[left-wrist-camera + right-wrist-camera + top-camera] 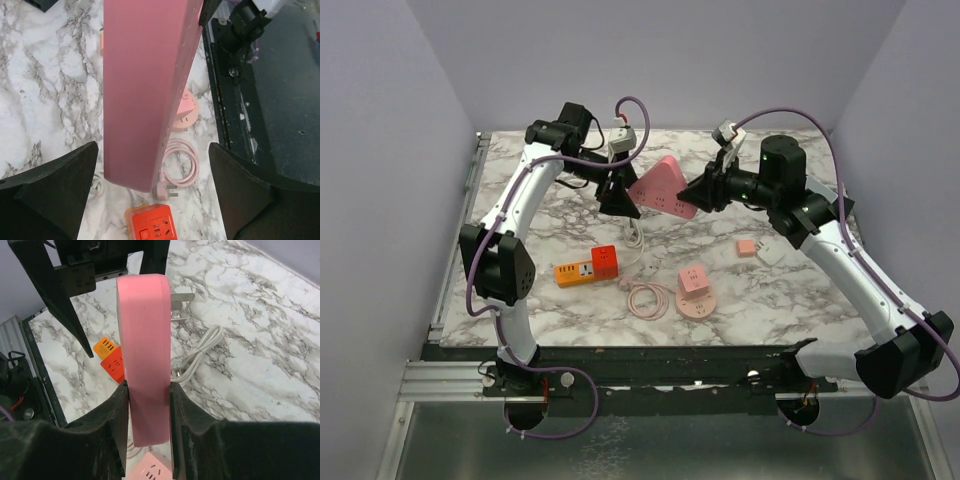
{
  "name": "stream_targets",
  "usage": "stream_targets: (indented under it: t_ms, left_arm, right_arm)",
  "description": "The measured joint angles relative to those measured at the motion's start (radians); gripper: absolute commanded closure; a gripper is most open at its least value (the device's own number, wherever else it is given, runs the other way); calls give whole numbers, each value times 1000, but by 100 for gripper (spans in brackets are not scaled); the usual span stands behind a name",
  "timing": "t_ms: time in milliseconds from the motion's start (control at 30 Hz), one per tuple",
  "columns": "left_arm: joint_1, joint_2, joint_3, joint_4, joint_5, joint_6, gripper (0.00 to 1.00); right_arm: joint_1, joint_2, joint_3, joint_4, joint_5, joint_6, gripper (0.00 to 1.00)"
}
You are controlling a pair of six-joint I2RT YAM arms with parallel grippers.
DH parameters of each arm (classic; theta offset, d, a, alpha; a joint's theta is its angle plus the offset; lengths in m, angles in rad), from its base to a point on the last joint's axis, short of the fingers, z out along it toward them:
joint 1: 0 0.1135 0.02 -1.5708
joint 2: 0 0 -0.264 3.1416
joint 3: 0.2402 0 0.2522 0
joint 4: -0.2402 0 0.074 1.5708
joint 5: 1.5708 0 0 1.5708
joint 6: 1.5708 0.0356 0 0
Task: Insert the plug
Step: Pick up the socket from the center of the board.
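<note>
My right end effector pinches the pink power strip, likely light, stiff and slippery, by its long sides above the table's far middle. My left end effector gapes wide around it, holding nothing. The plug shows just beside the strip.

pink power strip: triangular, thick, smooth-faced, with rounded corners; lifted off the table and tilted, beyond and to the right of the orange socket block; clamped across its width by the right gripper; white plug: bare metal prongs showing beside the strip's far end, body hidden; its white cable lies on the marble, beyond the orange socket block.
</note>
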Motion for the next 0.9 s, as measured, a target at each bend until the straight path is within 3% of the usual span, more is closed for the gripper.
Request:
stream_targets:
  t_ms: [167, 233, 267, 367, 400, 467, 533, 567, 633, 700, 767, 900]
  left_arm:
    - [-5, 0, 9, -19, 61, -12, 4]
    - [-14, 0, 20, -22, 76, -13, 8]
    - [-23, -2, 24, -22, 79, -12, 14]
    - [-58, -9, 24, -24, 80, -5, 48]
    - [-69, -12, 24, -21, 76, 4, 61]
    - [-84, -23, 18, -6, 56, 15, 100]
    - [-87, -39, 5, 6, 52, 17, 100]
    - [-89, -51, 0, 9, 50, 20, 100]
    - [-92, -69, -5, 21, 39, 12, 100]
    - [-94, -87, -11, 39, 34, 12, 100]
    - [-98, -101, -17, 54, 23, 29, 100]
    - [-113, -142, -18, 43, -13, 140, 100]
  right_arm:
    - [22, -17, 0, 1, 3, -40, 99]
    - [28, -17, 0, 0, 3, -49, 99]
    - [31, -17, 0, 0, 3, -53, 99]
    - [35, -19, 0, 0, 10, -62, 99]
    - [37, -21, 0, 0, 10, -63, 99]
    - [38, -30, 0, -3, -3, -64, 99]
    - [43, -42, 0, -8, -8, -74, 98]
    - [46, -51, 0, -10, -10, -76, 90]
    - [47, -58, 0, -8, -16, -77, 56]
    - [47, -65, -1, -2, -22, -78, 35]
    - [47, -77, -14, 6, -23, -71, 22]
    - [44, -128, -90, 39, -21, -90, 12]
